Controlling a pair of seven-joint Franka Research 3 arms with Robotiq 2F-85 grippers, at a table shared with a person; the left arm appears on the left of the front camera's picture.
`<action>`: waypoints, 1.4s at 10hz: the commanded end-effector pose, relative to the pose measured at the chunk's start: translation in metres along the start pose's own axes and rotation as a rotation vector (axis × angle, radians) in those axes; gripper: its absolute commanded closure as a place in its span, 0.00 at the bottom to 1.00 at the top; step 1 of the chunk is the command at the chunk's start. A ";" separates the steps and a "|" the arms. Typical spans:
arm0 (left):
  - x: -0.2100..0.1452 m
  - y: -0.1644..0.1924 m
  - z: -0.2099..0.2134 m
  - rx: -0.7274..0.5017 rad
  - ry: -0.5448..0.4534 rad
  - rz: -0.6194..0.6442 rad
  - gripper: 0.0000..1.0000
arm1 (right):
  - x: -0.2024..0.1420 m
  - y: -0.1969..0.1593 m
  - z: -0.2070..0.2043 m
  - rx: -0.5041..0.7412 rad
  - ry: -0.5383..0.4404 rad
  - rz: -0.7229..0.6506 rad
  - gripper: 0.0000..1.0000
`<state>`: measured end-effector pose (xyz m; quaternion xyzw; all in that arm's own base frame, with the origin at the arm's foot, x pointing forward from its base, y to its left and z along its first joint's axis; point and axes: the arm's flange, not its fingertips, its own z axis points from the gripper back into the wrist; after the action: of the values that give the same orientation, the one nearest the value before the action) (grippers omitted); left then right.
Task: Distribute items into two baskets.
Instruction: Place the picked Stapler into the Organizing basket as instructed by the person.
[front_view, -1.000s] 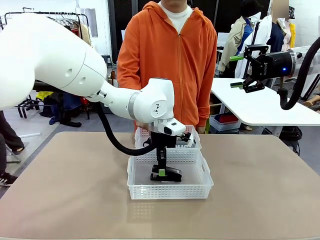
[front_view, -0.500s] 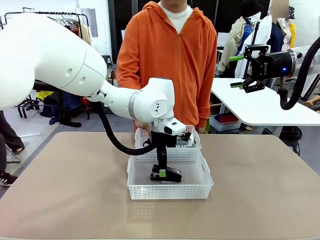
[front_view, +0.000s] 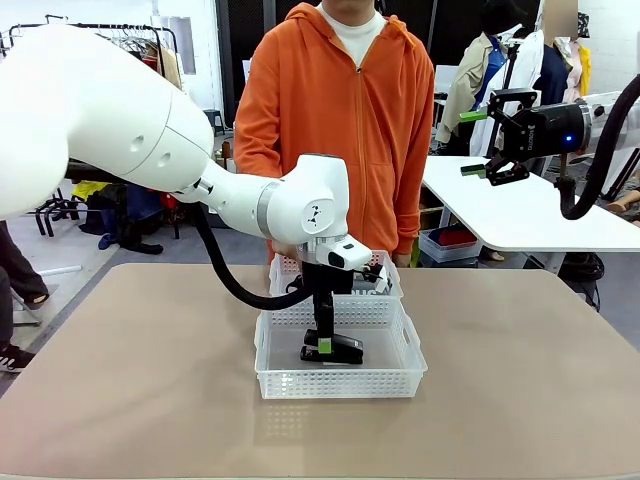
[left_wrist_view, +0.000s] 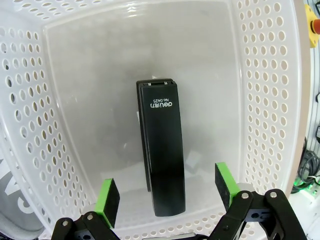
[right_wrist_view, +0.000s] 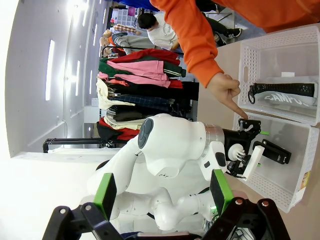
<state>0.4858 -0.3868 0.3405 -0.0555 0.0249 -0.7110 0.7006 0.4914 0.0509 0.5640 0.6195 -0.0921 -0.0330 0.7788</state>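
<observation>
- On the lid of the stapler I can read white print, "deli" with "No.0425" under it, upside down in my left wrist view.
- That stapler lies flat on the floor of the near basket, roughly in its middle, long axis running away from the wrist camera.
- Around it, my left gripper stands wide open: one green pad sits to one side of the stapler's near end and the other to the opposite side, both clear of the black body, nothing held.
- From the front I see the same gripper pointing straight down into the near basket, its tips just above or at the stapler; I cannot tell whether they touch it.
- Behind that, the far basket butts against the near one, and in my right wrist view it holds the grey pouch with its black strap; the white lettering on it is too small and sideways for me to read surely.
- A person's hand, out of an orange sleeve, points a finger down at the edge between the baskets.
- Off to the side, my right gripper hangs high above the table, well apart from both baskets, its green pads spread wide and empty.
</observation>
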 end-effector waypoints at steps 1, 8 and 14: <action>-0.004 -0.007 0.005 0.011 0.011 0.012 0.00 | 0.001 0.004 0.000 -0.003 -0.005 -0.003 0.00; 0.000 0.000 0.001 0.002 -0.001 0.000 0.00 | 0.001 0.004 0.000 -0.003 -0.005 -0.003 0.00; 0.000 0.000 0.001 0.002 -0.001 0.000 0.00 | 0.001 0.004 0.000 -0.003 -0.005 -0.003 0.00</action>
<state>0.4861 -0.3873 0.3394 -0.0563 0.0253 -0.7108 0.7006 0.4914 0.0509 0.5640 0.6195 -0.0921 -0.0330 0.7788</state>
